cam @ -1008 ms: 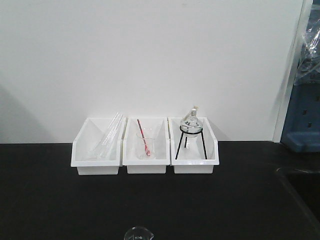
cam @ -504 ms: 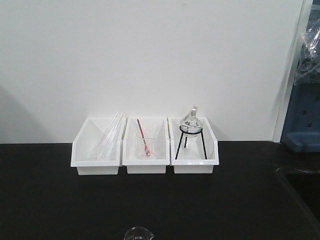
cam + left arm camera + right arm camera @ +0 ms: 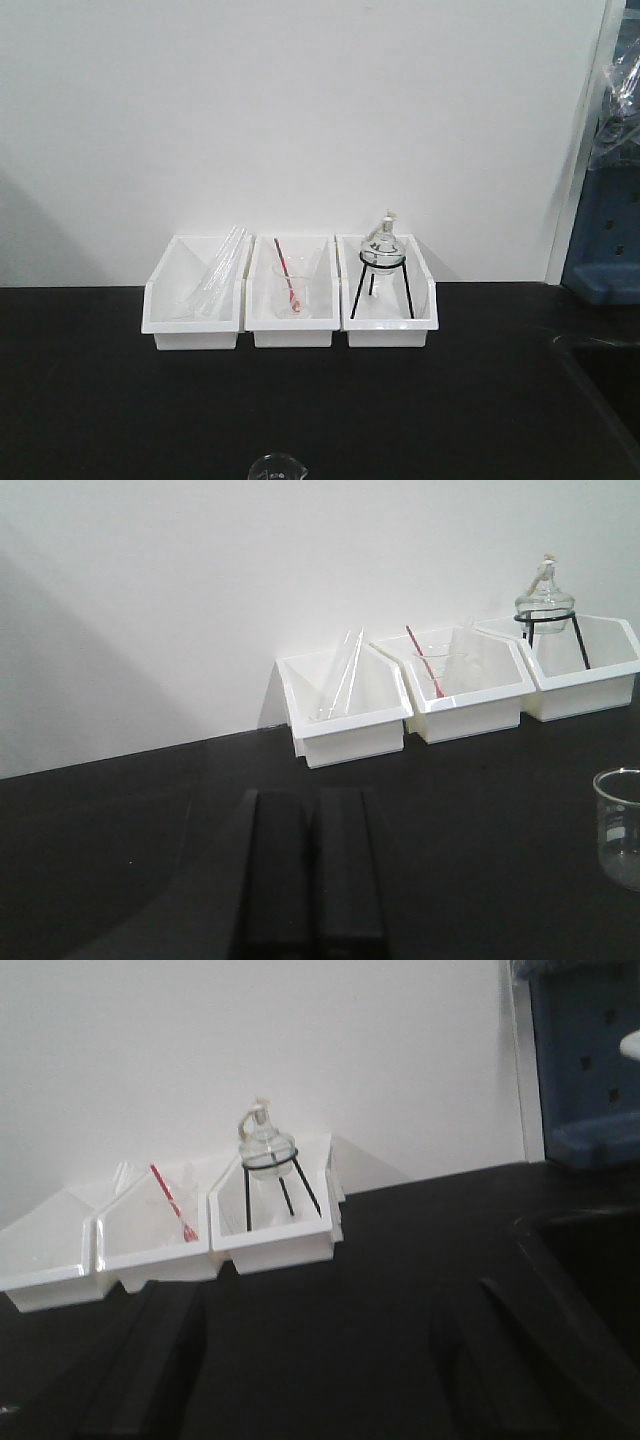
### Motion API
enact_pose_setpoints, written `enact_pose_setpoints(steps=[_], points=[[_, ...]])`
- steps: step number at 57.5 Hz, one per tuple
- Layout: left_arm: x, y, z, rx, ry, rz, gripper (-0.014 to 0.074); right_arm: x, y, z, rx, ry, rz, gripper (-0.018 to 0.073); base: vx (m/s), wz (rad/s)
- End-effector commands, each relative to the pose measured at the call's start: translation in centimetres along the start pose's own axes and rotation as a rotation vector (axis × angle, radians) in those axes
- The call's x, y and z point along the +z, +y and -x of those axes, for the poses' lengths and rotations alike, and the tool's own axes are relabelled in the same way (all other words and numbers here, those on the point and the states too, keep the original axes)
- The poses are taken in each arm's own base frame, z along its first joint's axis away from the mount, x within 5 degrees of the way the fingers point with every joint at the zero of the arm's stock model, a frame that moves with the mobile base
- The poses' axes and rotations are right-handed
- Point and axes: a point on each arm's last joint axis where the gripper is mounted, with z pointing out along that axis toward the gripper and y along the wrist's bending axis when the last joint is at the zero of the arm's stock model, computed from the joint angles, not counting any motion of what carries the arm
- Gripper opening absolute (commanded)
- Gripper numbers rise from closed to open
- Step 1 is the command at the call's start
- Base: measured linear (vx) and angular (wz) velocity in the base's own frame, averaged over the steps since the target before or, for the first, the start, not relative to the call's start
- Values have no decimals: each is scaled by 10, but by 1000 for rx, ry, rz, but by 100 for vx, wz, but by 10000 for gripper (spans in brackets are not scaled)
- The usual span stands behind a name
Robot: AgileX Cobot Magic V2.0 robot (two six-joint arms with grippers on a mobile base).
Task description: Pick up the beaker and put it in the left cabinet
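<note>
- Front view only catches the rim of the beaker (image 3: 275, 468), poking in at 6 o'clock on the black table (image 3: 100, 400). It's well apart from the bins.
- Left wrist view shows way more of it: upright and empty at 3 o'clock, cut off by the frame edge.
- Right wrist view doesn't get it at all, but it does show a blue unit (image 3: 585, 1060) at 1 o'clock.
- Left gripper (image 3: 310, 810): fingers pressed together, nothing between them, hanging well above the table.
- Right gripper (image 3: 320, 1305): fingers spread wide, holding nothing.
- Count: three white bins (image 3: 293, 338) in a row against the wall.
- One second beaker with a red rod (image 3: 290, 292) in the middle bin.
- One round flask (image 3: 383, 243) on one black stand (image 3: 356, 292) in the right bin.
- Glass tubes (image 3: 215, 275) lean in the left bin; can't tell how many.
</note>
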Motion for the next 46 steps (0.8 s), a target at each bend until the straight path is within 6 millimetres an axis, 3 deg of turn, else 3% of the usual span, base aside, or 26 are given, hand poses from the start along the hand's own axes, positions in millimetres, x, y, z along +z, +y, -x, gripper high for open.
enact_pose_setpoints(steps=[1,5,14,20,29,37,46], points=[[-1,0,3,-6,-86,8,1,16,3,15,-62,-97,24,543,0,0],[-1,0,3,-6,-86,8,1,29,9,11,-177,-100,86,543,0,0],[-1,0,3,-6,-86,8,1,56,37,-3,-468,-93,419,543,0,0],[-1,0,3,-6,-86,8,1,77,47,-9,-467,-36,569,543,0,0],[-1,0,3,-6,-86,8,1,112,54,-18,-417,22,651,543,0,0],[-1,0,3,-6,-86,8,1,138,78,-36,-420,91,746,543,0,0],[-1,0,3,-6,-86,8,1,167,99,-61,-389,166,706,543,0,0]])
